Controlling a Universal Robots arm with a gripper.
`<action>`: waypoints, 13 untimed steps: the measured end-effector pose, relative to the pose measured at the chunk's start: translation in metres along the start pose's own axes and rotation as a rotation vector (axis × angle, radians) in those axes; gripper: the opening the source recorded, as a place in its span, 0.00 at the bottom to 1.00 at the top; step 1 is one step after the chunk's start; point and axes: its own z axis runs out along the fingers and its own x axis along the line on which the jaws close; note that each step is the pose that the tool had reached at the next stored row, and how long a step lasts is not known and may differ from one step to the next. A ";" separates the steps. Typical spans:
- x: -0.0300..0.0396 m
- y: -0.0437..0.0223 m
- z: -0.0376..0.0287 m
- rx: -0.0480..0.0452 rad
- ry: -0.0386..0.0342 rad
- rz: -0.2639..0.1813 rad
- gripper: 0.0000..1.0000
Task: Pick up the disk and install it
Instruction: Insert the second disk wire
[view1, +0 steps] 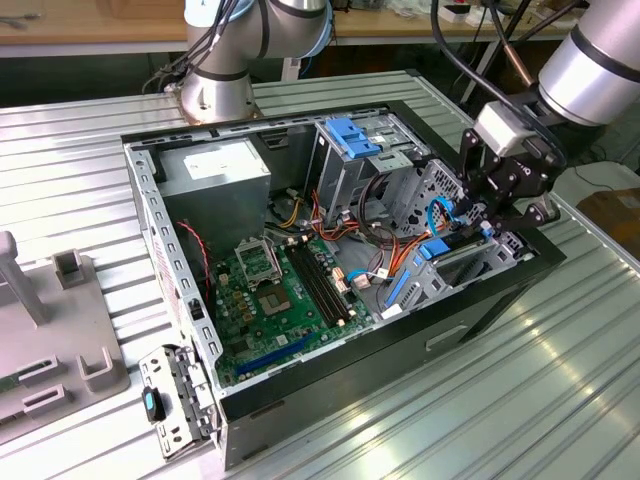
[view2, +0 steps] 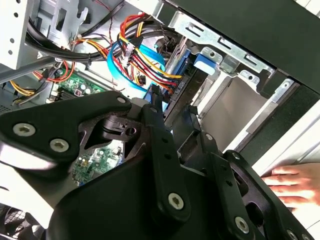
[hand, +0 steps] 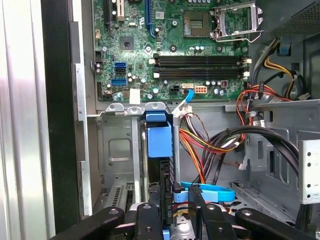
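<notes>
Gripper (view1: 497, 212) hangs at the exterior view's right end of the open computer case (view1: 175, 255), its black fingers (hand: 150, 220) closed on the edges of the disk (hand: 160, 137), which stands on edge in the drive bay (hand: 117, 150) with its blue carrier end pointing toward the motherboard (hand: 175, 45). That upright hold suits the narrow slot, judging by the metal walls just beside it. Orange and blue cables (hand: 210, 145) crowd the bay's other side. In the second wrist view a hand (view2: 292, 185) rests outside the case.
</notes>
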 end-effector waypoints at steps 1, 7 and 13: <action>0.0004 0.0000 0.0003 -0.0001 -0.0028 0.000 0.36; 0.0006 0.0000 0.0005 -0.0012 -0.0276 0.000 0.36; 0.0066 -0.0003 0.0002 -0.0025 -0.0653 0.001 0.36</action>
